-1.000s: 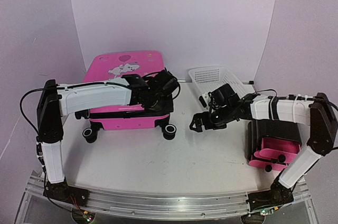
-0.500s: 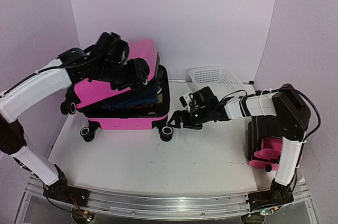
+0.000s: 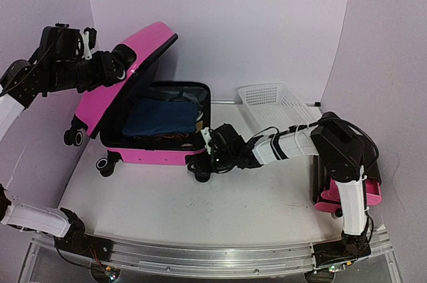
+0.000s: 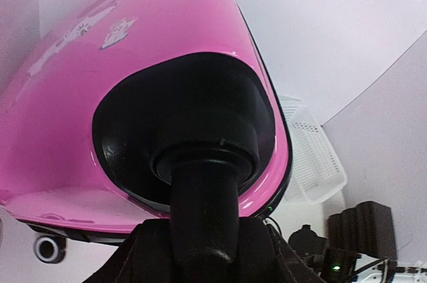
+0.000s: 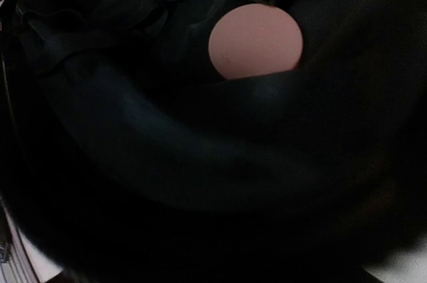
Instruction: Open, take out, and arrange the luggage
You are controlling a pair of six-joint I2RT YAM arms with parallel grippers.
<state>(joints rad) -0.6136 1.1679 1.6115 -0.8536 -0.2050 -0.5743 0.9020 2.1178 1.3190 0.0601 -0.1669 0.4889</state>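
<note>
The pink luggage (image 3: 157, 156) stands open on the surface (image 3: 200, 209), toward 10 o'clock in the top view. Its base lies flat on small wheels (image 3: 103, 163). Its lid (image 3: 143, 43) is raised and slants up from the 9 o'clock side, overhanging the base. Folded blue cloth (image 3: 157, 117) lies inside against the black lining.

The left gripper (image 3: 119, 66) is clamped on the raised lid near its upper edge and holds it up. In the left wrist view the black fingers grip a black wheel on the glossy pink shell.

The right gripper (image 3: 205, 155) is low at the luggage's front corner on the 3 o'clock side, touching or just beside it. Its wrist view is almost all dark, but the gripper is mostly open and closing.

A white mesh basket (image 3: 273, 99) sits near the luggage toward 1 o'clock. A black cabinet with pink drawers (image 3: 330, 199) stands at 4 o'clock, partly hidden by the right arm.
</note>
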